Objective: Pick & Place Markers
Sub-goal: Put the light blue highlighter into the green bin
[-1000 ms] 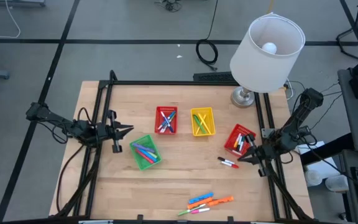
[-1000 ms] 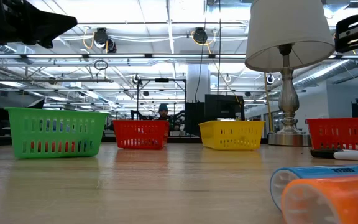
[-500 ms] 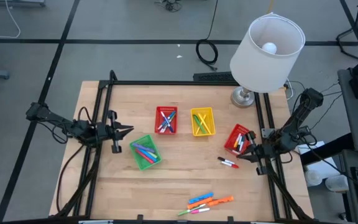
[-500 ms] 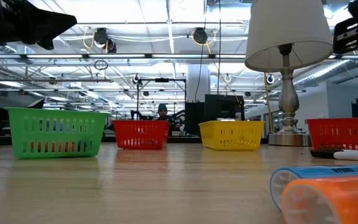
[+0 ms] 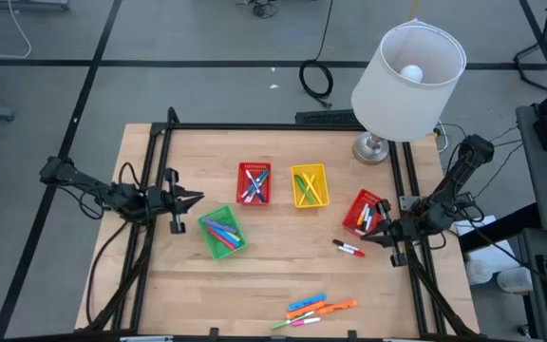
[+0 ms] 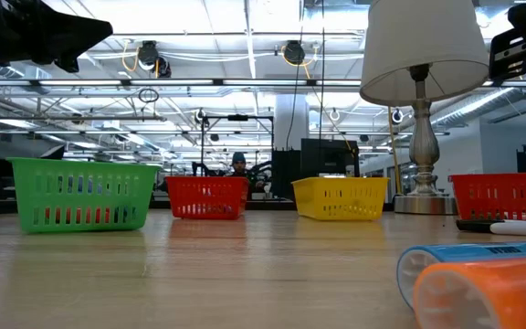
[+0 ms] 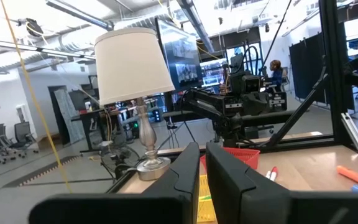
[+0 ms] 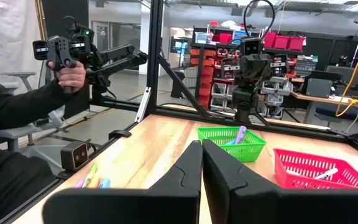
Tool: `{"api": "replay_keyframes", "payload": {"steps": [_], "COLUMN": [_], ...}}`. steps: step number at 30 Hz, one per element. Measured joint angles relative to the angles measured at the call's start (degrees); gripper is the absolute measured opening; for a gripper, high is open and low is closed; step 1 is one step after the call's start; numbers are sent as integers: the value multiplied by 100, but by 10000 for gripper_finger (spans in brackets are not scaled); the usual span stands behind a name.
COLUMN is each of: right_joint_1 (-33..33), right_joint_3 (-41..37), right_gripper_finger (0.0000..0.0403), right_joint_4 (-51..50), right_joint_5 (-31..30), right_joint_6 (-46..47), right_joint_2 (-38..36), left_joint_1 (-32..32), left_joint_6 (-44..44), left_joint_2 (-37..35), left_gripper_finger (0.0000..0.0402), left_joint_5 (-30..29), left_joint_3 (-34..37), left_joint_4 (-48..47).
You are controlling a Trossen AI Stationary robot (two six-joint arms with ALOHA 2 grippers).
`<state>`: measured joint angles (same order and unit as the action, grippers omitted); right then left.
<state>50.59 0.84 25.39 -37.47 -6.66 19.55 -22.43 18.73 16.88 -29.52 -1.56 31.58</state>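
Two pincers wait at opposite edges: the left pincer (image 5: pixel 198 199) is nearly clenched and grasps nothing, the right pincer (image 5: pixel 366 240) is clenched and empty. Loose markers (image 5: pixel 314 310) lie at the near edge of the surface (image 5: pixel 273 266), two more (image 5: pixel 348 249) beside the right pincer. Middle surface stays open.

Lamp (image 5: pixel 408 66) behind 4 mesh baskets (image 5: pixel 254 183) on table (image 5: pixel 264 275).

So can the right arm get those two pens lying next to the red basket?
Probably yes. The two pens lie on bare wood, apart from the red basket, and the right gripper, shut and empty, hangs just beside them with nothing between.
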Motion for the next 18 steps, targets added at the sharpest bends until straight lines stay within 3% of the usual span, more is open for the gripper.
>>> {"api": "replay_keyframes", "payload": {"steps": [18], "right_joint_1": [0], "right_joint_3": [0], "right_gripper_finger": [0], "right_joint_4": [0], "right_joint_5": [0], "right_joint_6": [0], "right_joint_2": [0], "left_joint_1": [1], "left_joint_6": [58], "left_joint_2": [-2], "left_gripper_finger": [37], "left_joint_5": [3], "left_joint_3": [0], "left_joint_4": [1]}}
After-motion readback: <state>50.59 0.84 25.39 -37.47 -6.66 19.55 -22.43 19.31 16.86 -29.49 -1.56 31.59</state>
